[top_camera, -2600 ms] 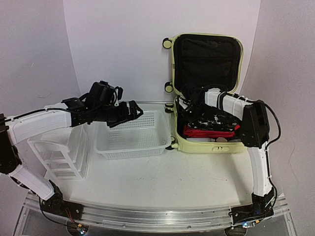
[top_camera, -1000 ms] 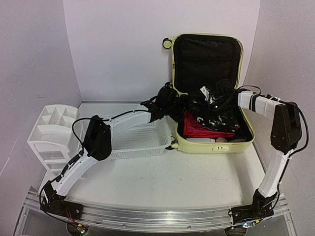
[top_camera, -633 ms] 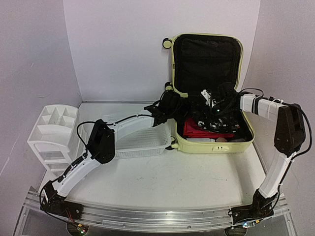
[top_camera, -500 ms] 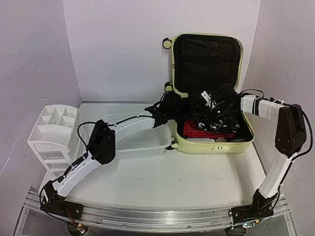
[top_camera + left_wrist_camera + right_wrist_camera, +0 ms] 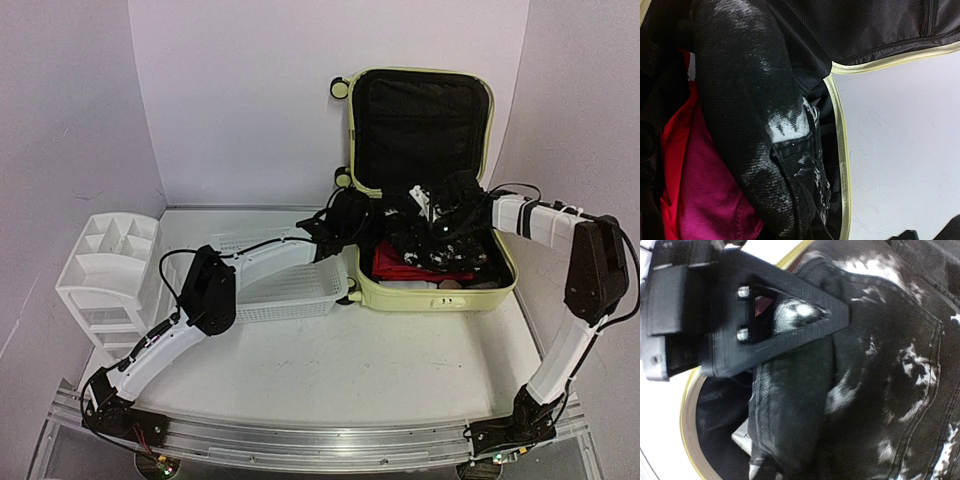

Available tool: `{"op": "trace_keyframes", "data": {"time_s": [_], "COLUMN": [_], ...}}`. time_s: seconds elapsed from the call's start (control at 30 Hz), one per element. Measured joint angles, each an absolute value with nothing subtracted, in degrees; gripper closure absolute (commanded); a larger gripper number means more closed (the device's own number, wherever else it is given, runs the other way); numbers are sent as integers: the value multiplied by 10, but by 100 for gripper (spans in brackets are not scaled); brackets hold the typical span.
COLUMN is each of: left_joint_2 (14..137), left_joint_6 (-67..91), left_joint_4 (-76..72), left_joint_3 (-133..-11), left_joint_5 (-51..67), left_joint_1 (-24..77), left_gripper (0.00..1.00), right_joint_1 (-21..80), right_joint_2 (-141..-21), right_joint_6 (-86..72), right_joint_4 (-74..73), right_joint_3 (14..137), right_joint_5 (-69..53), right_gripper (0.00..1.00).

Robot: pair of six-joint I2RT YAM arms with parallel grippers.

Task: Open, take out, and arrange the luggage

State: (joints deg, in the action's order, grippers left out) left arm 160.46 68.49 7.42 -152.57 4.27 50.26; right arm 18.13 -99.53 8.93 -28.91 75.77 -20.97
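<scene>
The luggage (image 5: pixel 405 294) lies open at the far right corner of the table (image 5: pixel 380 370). Its lid stands upright against the back wall, so the packed half faces up and both arms can get in from above.

The left gripper (image 5: pixel 352 212) reaches across the white basket (image 5: pixel 290 295) to the left rim of the case. The right gripper (image 5: pixel 440 215) comes in from the right edge, over the clothes. Both meet at a black garment (image 5: pixel 750 125) flecked with white, which lies bunched on top of red and pink clothes (image 5: pixel 705 200). It is probably tackled from two sides because it is bulky and floppy.

In the right wrist view one finger (image 5: pixel 775 335) lies against a fold of that garment. Its partner is hidden under the cloth, but the jaws are opening, not clamped. The left wrist view is filled with fabric and the case's pale rim, and the jaws there cannot be judged.

The basket sits just left of the case, a short carry for whatever comes out. A white drawer unit (image 5: pixel 100 270) waits at the left edge.
</scene>
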Motion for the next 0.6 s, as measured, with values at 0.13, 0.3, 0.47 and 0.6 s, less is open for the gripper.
{"op": "trace_keyframes", "data": {"time_s": [0.13,0.3,0.47,0.6], "left_joint_2": [1604,1566,1490,1349], "left_joint_6": [673,669,670,668], "left_joint_4": [77,84,96,95], "left_joint_3": [-1525,-1483,-1423,-1266], "left_joint_5": [43,50,88,133], "left_joint_1": [502,501,496,481], "left_gripper": [100,100,100,100], "right_joint_1": [191,197,196,196], "right_joint_2": [-964,-887,-806,-779], "right_joint_6": [51,-5,-27,-33], "right_joint_4": [-323,-384,-420,-444], "right_joint_3": [762,792,803,803], "right_joint_5": [-176,-107,-60,-45], "right_gripper": [23,16,15,15]}}
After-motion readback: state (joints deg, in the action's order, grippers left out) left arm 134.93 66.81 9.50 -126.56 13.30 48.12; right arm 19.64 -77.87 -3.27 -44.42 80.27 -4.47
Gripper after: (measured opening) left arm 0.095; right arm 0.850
